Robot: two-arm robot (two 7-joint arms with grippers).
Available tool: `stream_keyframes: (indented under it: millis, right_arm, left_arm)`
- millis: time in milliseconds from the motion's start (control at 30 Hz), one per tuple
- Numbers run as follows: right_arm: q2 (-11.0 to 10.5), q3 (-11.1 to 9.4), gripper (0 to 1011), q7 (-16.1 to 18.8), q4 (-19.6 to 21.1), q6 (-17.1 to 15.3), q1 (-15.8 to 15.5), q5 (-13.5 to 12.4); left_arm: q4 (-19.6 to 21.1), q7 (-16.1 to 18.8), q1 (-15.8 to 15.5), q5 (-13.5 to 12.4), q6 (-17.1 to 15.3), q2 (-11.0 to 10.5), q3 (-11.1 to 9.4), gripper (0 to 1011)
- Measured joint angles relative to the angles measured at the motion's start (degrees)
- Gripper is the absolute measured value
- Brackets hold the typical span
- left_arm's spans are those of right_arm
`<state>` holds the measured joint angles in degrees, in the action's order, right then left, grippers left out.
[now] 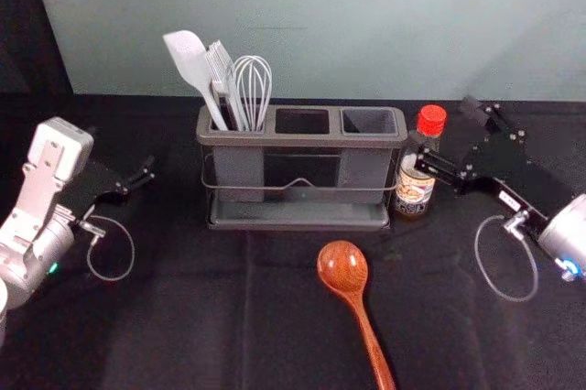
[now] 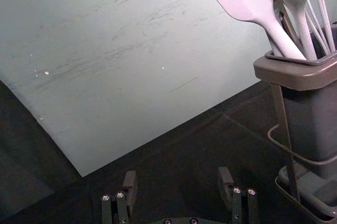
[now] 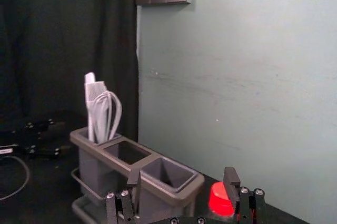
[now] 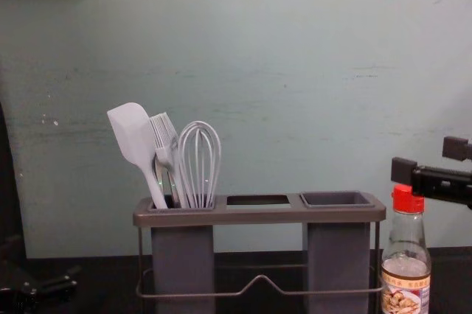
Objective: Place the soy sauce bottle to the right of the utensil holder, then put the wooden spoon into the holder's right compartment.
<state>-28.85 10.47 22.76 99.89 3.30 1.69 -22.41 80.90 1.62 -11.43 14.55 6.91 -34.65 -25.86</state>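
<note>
Pale grey-green wall [image 1: 366, 24] stands behind a black cloth [image 1: 183, 317]. Upright at right of centre, the soy sauce bottle [image 1: 417, 190] is just beside the utensil holder's [image 1: 302, 141] right end, but the first placement is still to come. By its neck is the right gripper [image 1: 447, 134], fingers spread; whether one touches the glass I cannot tell. The left gripper [image 2: 177, 177] idles at the head view's left side, fingers apart.

At lower centre lies the wooden spoon [image 1: 344, 266], probably light and stiff, its smooth finish perhaps slippery. Take the slim handle [image 1: 374, 349] near the bowl, squarely across.

Lower the right gripper around the bottle first; glass could tip if brushed. Later, lift the spoon above the wire rail [image 1: 243, 189] and the raised rim of the right compartment [image 1: 369, 121], keeping clear of the red cap [image 1: 431, 119] close by.
</note>
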Motion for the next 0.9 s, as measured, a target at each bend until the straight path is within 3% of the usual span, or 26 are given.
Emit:
stream_keyframes:
  millis: [500, 900]
  right_arm:
    - [-0.88, 0.56, 1004, 0.52, 3.21, 0.66, -4.69, 0.86]
    - [-1.3, 3.11, 1004, 1.67, 3.36, 0.22, -6.29, 2.06]
  left_arm:
    - [0.0, 0.0, 0.0, 0.0, 0.0, 0.0, 0.0, 1005]
    - [0.0, 0.0, 0.0, 0.0, 0.0, 0.0, 0.0, 1005]
